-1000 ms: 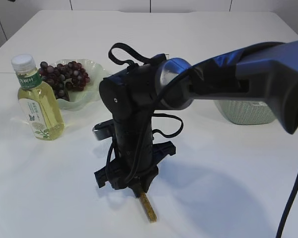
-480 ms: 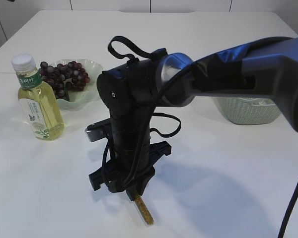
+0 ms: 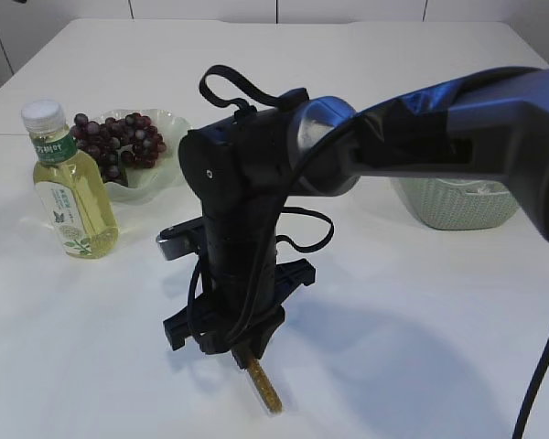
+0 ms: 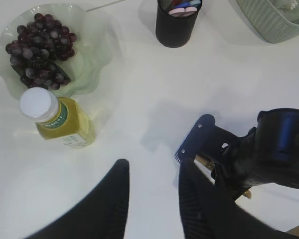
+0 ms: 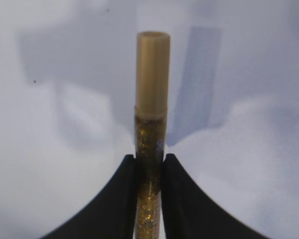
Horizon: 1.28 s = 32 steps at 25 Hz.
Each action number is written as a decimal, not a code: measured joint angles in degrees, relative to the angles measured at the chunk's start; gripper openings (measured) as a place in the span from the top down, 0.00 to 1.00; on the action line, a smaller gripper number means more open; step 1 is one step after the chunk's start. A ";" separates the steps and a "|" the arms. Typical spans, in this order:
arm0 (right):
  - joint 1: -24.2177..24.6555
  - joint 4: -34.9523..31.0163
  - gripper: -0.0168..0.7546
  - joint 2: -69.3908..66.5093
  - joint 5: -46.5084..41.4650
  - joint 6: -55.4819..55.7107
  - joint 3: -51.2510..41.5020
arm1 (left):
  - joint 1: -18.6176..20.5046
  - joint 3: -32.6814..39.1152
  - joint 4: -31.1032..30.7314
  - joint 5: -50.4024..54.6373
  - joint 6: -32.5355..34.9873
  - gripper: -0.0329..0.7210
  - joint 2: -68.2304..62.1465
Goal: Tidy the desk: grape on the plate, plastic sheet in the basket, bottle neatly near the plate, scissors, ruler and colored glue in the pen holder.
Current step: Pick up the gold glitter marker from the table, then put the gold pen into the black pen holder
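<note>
Gold glue tube — between right end effector fingers

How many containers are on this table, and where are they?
4. A bottle stands beside the plate of grapes; a black pen holder sits further back; a pale green basket is at the right. The arm may hide others.

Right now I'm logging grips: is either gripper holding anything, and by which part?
The right gripper holds the gold glitter glue tube by its glitter-filled body, below the cap. The left gripper holds nothing.
</note>
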<state>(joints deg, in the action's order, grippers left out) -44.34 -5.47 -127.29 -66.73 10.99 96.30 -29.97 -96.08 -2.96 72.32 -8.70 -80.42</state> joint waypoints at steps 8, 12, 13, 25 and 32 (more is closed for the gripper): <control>0.00 2.16 0.79 4.98 3.30 -0.23 0.00 | 0.00 0.00 -0.13 0.00 0.00 0.63 0.00; 0.00 4.32 0.79 8.57 5.68 -0.23 -0.41 | 0.00 0.00 -0.13 0.00 0.00 0.63 0.00; 0.00 4.89 0.79 9.66 6.51 -0.08 -1.04 | 0.00 0.00 -0.13 0.00 0.00 0.63 0.00; 0.00 23.12 0.79 29.01 33.31 9.86 -22.87 | 0.00 0.00 -0.13 0.00 0.00 0.63 0.00; 0.00 43.98 0.79 35.81 41.40 24.12 -26.67 | 0.00 0.00 -0.42 0.00 0.00 0.63 -0.36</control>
<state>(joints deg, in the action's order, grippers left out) -44.34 38.51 -91.47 -25.33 35.11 69.62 -29.97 -96.08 -3.37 72.32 -8.70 -80.78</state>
